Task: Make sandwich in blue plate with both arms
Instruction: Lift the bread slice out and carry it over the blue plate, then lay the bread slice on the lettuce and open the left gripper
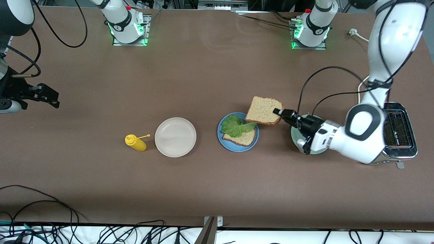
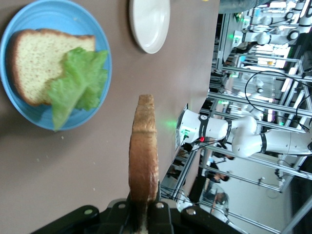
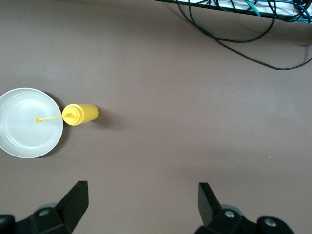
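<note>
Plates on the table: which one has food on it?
The round blue plate, beside the pale mint-green plate. It holds a brown bread slice with a ruffled green lettuce leaf on top; the cream-white plate holds nothing.

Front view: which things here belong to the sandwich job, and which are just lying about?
In the job:
- blue plate
- bottom bread slice on it
- lettuce leaf on that slice
- top bread slice, gripped by the left end effector over the plate's edge
- right end effector, open, waiting

Lying about:
- yellow squeeze bottle
- cream-white plate
- mint-green plate
- toaster
</note>
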Robot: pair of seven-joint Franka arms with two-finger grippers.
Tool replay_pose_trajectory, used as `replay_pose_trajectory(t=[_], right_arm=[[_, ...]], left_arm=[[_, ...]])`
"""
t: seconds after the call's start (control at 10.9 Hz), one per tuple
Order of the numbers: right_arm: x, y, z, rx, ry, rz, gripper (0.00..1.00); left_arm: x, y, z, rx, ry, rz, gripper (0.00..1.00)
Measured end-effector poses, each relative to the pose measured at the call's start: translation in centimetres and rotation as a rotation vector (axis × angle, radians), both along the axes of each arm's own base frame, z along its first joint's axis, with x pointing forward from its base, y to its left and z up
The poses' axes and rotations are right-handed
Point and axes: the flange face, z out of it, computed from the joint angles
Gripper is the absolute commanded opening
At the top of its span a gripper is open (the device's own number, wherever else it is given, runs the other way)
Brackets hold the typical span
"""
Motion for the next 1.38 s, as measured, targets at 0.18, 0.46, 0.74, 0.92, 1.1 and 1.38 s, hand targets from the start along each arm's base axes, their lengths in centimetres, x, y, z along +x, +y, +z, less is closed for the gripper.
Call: replay_pose_trajectory(t=[0.18, 0.46, 0.74, 0.92, 1.1, 1.38], right_arm=[[0.0, -0.4, 0.1, -0.001, -0.001, -0.006, 1.00], [0.0, -0.4, 0.1, -0.001, -0.001, -0.007, 1.00], [0.0, -0.4, 0.1, -0.001, -0.001, -0.007, 1.00], [0.0, -0.4, 0.1, -0.001, -0.001, -0.007, 1.00], [0.0, -0.4, 0.1, -0.001, -0.001, -0.007, 1.00], [0.0, -0.4, 0.1, -0.001, -0.001, -0.007, 1.00]], left_arm=[[-0.2, -1.7, -6.0, -0.025, 0.018, 0.008, 0.00], [-0.6, -6.8, -7.3, -0.005, -0.026, -0.001, 0.00], [-0.5, -7.8, -8.0, 0.017, -0.052, 0.018, 0.00], [-0.5, -7.9, -9.1, 0.023, -0.049, 0.028, 0.00], [-0.7, -8.6, -10.9, 0.016, -0.080, 0.024, 0.12], [-0.7, -8.6, -11.7, 0.011, -0.092, 0.024, 1.00]])
